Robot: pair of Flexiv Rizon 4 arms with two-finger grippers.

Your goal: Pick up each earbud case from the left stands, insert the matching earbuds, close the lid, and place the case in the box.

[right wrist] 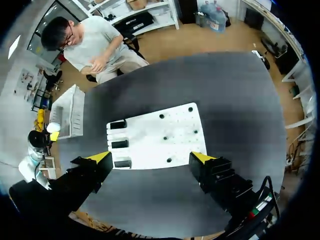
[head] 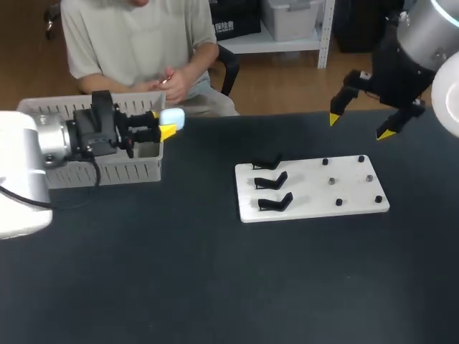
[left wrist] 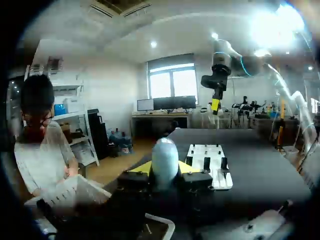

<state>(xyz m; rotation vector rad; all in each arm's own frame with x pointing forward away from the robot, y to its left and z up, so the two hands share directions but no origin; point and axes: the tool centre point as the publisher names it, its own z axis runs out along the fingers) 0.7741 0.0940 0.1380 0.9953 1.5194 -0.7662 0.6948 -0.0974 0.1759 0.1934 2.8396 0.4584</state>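
My left gripper (head: 163, 123) is shut on a pale blue earbud case (head: 172, 117), lid closed, held above the right end of the grey slatted box (head: 86, 172). In the left wrist view the case (left wrist: 165, 157) stands upright between the fingers of that gripper (left wrist: 165, 171). My right gripper (head: 360, 126) hangs open and empty, high above the far right of the white board (head: 312, 188). Three black stands (head: 271, 180) on the board's left side hold nothing. In the right wrist view the open right gripper (right wrist: 151, 157) looks down on the board (right wrist: 155, 135).
Several small dark pegs or earbuds (head: 331, 181) dot the board's right half; I cannot tell which they are. The box (right wrist: 70, 112) sits at the table's far left edge. Dark tabletop (head: 215, 279) lies in front of the board.
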